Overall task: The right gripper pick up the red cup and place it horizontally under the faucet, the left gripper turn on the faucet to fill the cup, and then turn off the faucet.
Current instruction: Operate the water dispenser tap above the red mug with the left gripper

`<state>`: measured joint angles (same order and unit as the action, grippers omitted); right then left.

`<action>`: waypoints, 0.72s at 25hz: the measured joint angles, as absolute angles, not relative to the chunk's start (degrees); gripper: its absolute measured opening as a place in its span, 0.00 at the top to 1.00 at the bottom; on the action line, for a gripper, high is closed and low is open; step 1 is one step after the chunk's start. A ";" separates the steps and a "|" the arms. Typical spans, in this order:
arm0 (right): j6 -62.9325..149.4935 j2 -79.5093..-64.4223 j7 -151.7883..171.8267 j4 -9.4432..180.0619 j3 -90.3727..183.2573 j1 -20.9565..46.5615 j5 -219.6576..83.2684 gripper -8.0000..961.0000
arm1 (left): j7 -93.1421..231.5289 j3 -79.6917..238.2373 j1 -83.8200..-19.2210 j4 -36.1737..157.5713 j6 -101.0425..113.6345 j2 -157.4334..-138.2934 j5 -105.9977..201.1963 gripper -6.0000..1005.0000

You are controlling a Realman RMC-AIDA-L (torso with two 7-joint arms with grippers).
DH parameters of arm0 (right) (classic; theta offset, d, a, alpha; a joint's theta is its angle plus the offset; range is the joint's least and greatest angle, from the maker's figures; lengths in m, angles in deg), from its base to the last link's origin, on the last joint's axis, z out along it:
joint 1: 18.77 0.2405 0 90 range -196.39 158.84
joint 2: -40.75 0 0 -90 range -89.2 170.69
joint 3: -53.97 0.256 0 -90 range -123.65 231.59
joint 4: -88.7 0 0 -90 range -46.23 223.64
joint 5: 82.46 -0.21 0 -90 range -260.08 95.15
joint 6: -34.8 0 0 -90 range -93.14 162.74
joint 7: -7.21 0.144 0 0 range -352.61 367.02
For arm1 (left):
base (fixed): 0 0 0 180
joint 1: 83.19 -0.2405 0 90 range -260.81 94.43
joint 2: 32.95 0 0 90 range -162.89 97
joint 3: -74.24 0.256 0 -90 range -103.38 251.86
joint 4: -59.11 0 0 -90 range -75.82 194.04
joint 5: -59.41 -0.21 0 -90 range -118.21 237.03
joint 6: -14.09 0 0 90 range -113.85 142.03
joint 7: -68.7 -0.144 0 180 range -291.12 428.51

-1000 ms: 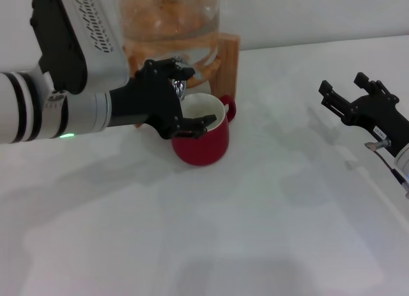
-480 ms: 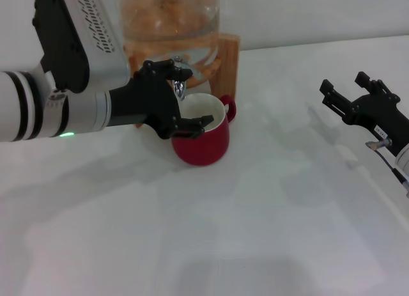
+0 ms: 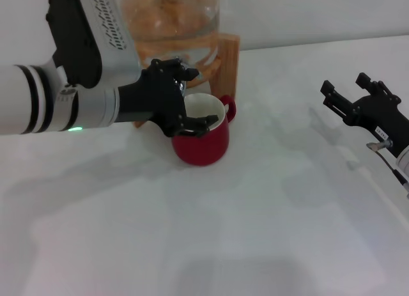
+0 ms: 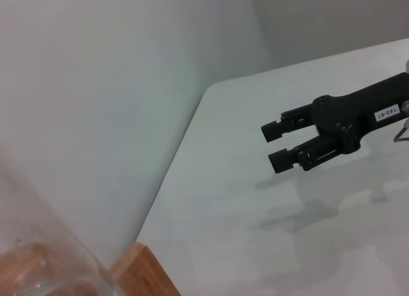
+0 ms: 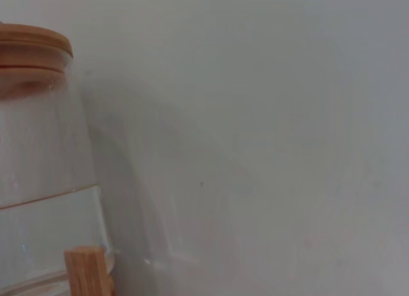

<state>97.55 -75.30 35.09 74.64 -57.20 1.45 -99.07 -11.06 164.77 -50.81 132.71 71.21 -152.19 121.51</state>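
The left pincer [image 3: 182,98] hides the faucet (lever included).

Left gripper [image 3: 181,96] at faucet [image 3: 181,85] above red cup [image 3: 202,139]

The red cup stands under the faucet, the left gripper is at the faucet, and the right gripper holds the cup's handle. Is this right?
Not the last part. In the head view the right gripper is far from the red cup, open and empty. The left gripper is at the faucet.

My left tool [image 3: 176,98] is black, on a white arm with black bands (a green light glows there); the cup [image 3: 203,138] is dark red, white inside; the surface [image 3: 255,232] is white.
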 joint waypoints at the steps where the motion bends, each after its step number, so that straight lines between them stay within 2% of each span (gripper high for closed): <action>1: 97.56 -75.32 35.09 74.64 -57.21 1.45 -99.07 0.11 | -11.09 164.77 -50.52 132.41 71.21 -152.20 121.50 0.15; 18: 97.70 -75.36 35.06 74.64 -57.10 1.44 -99.07 0.11 | -11.78 164.27 -48.40 130.31 70.81 -152.21 121.44 0.16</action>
<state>97.70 -75.36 35.06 74.64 -57.10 1.44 -99.07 -11.78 164.27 -48.40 130.31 70.81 -152.21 121.44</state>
